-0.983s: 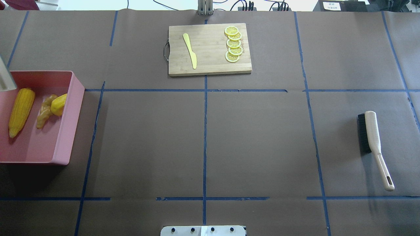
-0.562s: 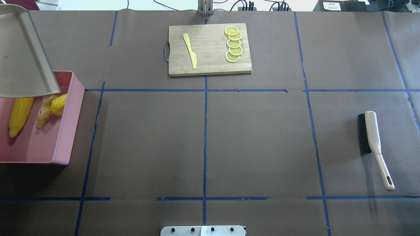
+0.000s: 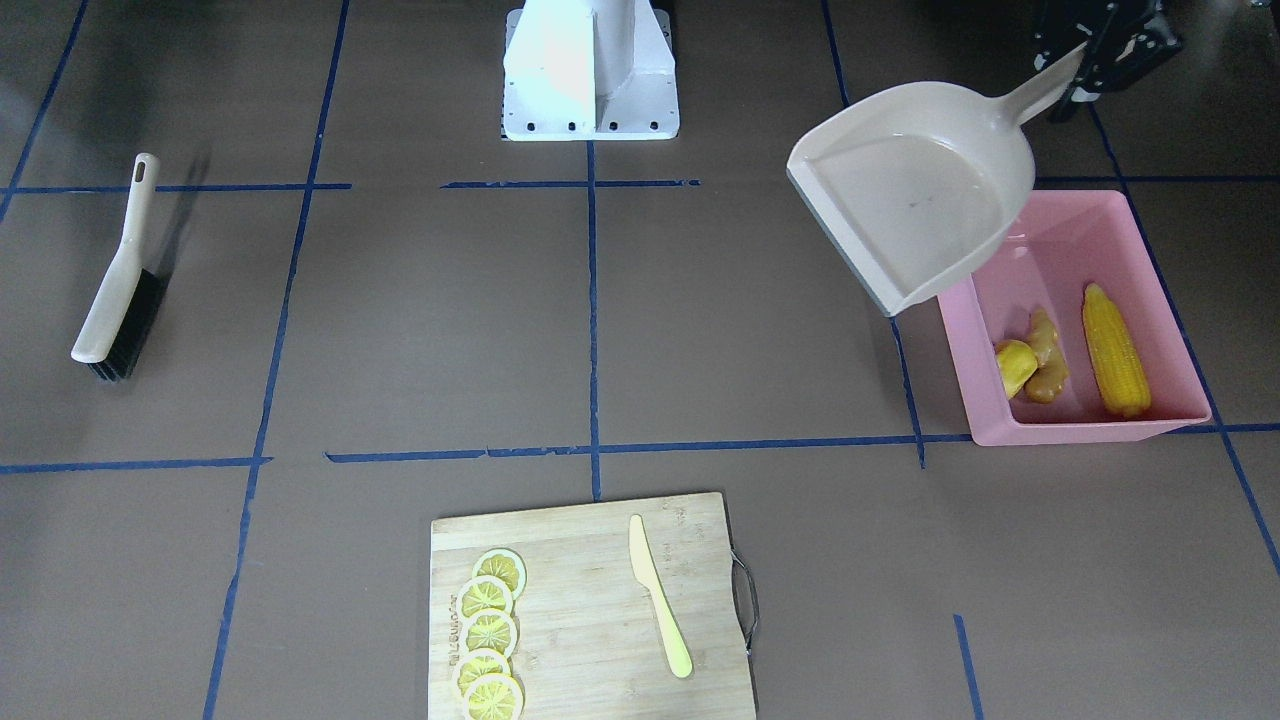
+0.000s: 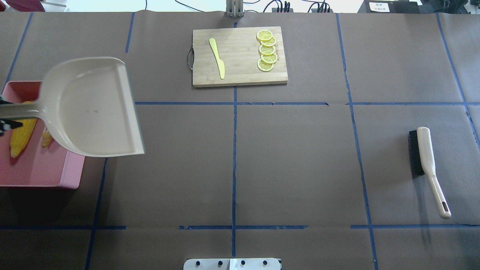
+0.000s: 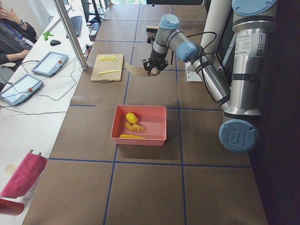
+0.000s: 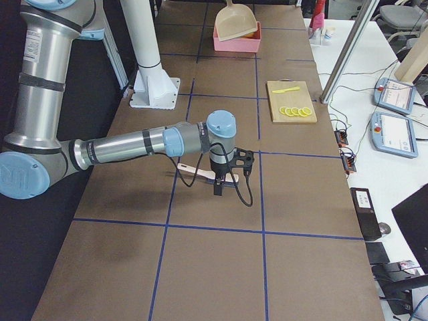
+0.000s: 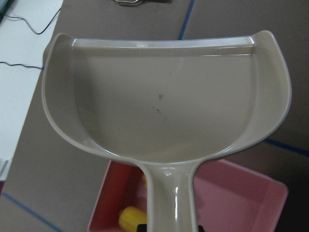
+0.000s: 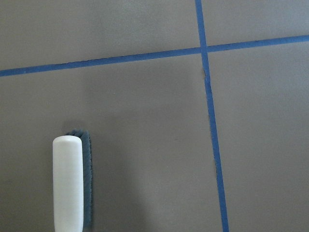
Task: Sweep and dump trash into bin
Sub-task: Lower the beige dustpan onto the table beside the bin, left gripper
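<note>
Trash [image 3: 1047, 368] in bin [image 3: 1085, 432], lower than left tool [image 3: 1084, 62] gripping empty dustpan [image 3: 915, 195].

Both arms are built alike: the left arm [image 5: 206, 77] and the right arm [image 6: 127, 148] are brushed silver-grey metal tubes linked by fat round joints, each joint closed by a pale blue plastic cap. The largest blue cap [image 5: 238, 136] bears a raised logo, and a white printed label [image 5: 243, 44] sits on the left arm's thickest tube. A thin black cable [image 6: 246, 190] loops off the right wrist. The left gripper [image 5: 152, 70] and right gripper [image 6: 218, 187] are black, blocky units. Between the arms stands a white round column [image 6: 144, 40] on a white base plate [image 3: 590, 112] — small dark screws line its edge.
</note>
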You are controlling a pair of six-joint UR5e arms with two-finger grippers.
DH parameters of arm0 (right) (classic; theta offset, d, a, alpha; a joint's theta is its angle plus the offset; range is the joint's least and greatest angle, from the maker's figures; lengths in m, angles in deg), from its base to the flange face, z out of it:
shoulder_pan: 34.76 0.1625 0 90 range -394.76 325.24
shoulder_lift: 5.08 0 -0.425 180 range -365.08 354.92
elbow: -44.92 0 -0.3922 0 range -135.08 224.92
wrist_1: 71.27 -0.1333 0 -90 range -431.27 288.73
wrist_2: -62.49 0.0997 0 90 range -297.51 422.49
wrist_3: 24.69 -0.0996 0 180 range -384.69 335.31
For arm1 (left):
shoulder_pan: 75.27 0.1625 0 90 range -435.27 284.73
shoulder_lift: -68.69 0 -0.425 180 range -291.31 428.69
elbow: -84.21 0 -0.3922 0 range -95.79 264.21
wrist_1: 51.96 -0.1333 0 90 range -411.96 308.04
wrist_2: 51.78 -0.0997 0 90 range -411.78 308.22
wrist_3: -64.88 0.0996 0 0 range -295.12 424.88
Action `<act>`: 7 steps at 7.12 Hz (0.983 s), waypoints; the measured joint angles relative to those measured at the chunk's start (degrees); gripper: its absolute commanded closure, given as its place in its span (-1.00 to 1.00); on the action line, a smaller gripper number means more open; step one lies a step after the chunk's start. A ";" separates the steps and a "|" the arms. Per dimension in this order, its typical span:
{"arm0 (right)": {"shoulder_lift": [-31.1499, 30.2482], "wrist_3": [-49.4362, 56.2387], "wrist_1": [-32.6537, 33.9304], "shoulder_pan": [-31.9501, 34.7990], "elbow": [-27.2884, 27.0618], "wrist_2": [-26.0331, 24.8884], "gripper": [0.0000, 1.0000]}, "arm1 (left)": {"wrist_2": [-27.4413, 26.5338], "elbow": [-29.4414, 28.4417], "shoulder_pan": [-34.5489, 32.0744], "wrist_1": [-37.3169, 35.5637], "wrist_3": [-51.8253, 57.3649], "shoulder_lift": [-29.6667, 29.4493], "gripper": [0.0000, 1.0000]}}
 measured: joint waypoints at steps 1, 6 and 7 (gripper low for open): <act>-0.06 0.06 0.00 0.04 0.02 0.01 -1.00 | 0.34 -2.12 3.47 0.29 0.22 -2.07 0.98; -0.10 0.09 0.00 0.09 0.58 0.02 -0.99 | 3.90 -21.68 10.67 19.46 3.62 -7.05 0.97; -0.13 0.07 0.00 0.09 0.50 0.02 -1.00 | 5.30 -25.74 11.42 24.79 2.99 -7.57 0.94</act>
